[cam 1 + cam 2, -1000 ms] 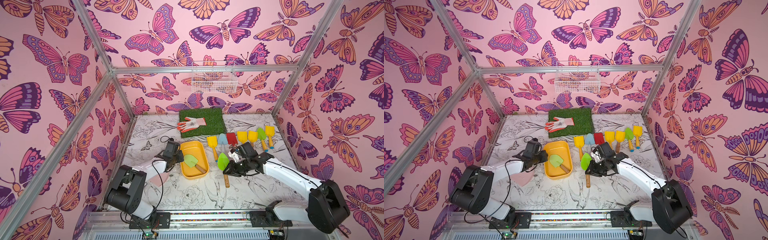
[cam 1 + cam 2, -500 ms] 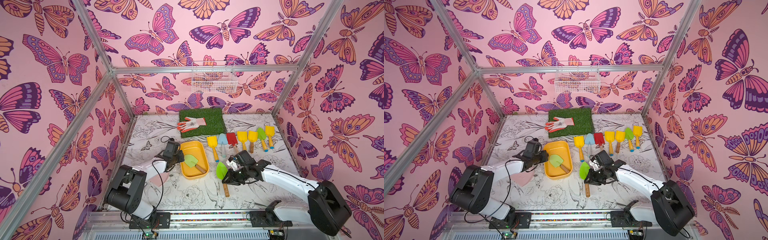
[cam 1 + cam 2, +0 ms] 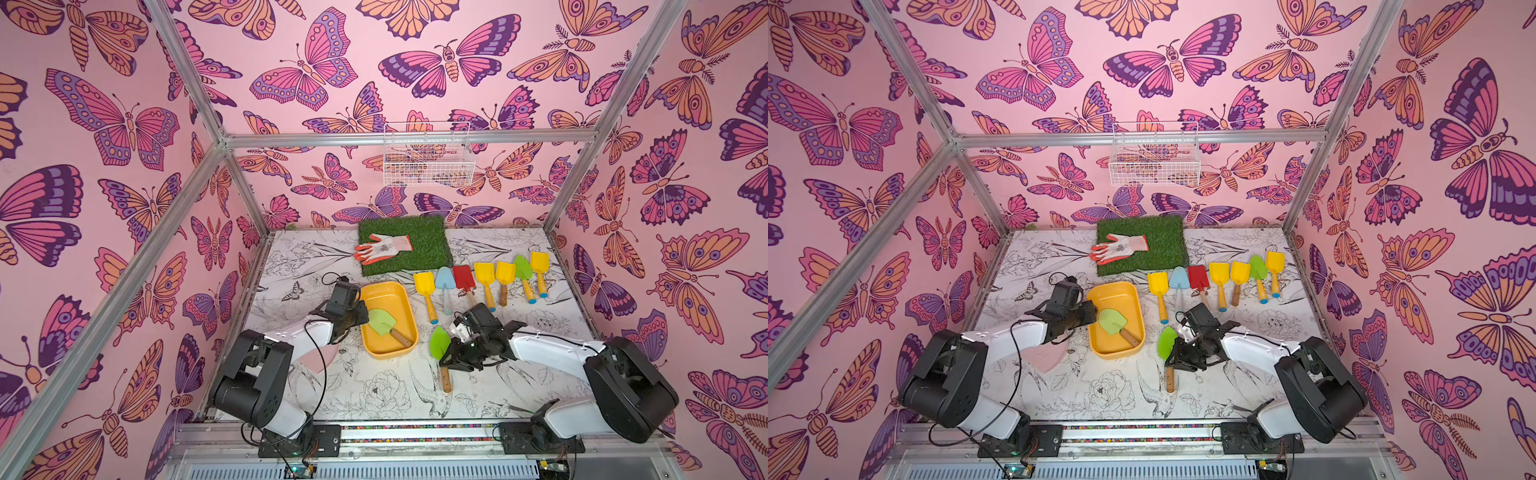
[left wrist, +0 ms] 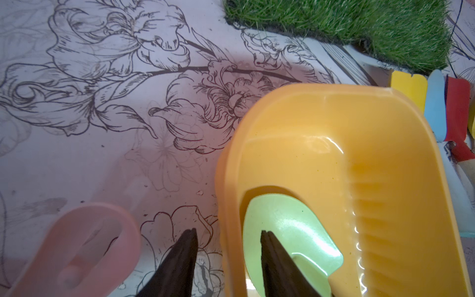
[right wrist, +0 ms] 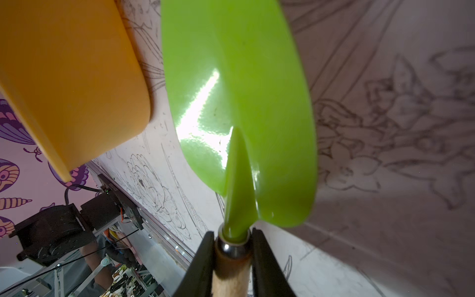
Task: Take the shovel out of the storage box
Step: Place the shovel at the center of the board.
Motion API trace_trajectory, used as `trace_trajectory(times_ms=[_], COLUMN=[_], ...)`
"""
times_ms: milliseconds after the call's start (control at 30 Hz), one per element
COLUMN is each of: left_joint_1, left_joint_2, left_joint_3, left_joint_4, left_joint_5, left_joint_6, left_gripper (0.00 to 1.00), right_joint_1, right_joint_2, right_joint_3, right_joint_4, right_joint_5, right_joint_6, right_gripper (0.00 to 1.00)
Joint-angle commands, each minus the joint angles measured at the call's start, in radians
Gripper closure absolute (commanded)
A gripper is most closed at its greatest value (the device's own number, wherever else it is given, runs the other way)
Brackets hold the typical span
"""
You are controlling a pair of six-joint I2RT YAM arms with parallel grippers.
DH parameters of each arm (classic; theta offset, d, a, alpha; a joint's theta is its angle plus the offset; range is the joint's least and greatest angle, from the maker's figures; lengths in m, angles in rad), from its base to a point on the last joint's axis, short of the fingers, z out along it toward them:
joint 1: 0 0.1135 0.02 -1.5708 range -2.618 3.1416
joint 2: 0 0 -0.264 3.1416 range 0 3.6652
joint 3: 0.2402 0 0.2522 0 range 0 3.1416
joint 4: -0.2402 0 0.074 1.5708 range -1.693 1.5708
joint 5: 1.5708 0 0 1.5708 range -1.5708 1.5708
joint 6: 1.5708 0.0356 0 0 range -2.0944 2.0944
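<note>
In both top views the storage box [image 3: 386, 297] — shallow, yellow, round corners — sits in the lower middle, a pale green shovel [image 3: 382, 321] lying slanted inside. Just right of it, the right gripper [image 5: 232, 257] squeezes the wooden handle of a bright green shovel [image 3: 439, 343]. The left gripper [image 4: 227, 231] straddles the box's left wall.

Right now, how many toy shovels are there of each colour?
Yellow shovels: 4
Green shovels: 3, one in the storage box, one in the right tool
Blue shovel: 1
Red shovel: 1
Total: 9
Pink piece beside the box not counted: unclear what it is.
</note>
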Motion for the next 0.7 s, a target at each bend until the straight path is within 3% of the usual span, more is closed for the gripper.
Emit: trace_trajectory(times_ms=[0,300,433,667], left_joint_1=[-0.006,-0.006,-0.006,-0.006], left_joint_2=[0.015,-0.004,-0.009,-0.011], left_joint_3=[-0.005,-0.009,-0.011,-0.010], left_joint_4=[0.008,0.008,0.006,0.006], left_joint_5=[0.003,-0.007,-0.008,-0.009], left_joint_6=[-0.003,0.003,0.005,0.007], left_gripper=[0.54,0.54,0.53,0.53], right_joint_1=[0.006,0.006,0.003,0.006], right_joint_2=[0.013,-0.064,-0.132,-0.180], right_joint_3=[0.014,0.043,0.088,0.246], right_joint_4=[-0.008,-0.112,-0.214,-0.390], right_joint_5=[0.002,0.048,0.108,0.229], right_joint_6=[0.000,-0.037,-0.070,-0.133], right_gripper=[0.77,0.53,0.54,0.66])
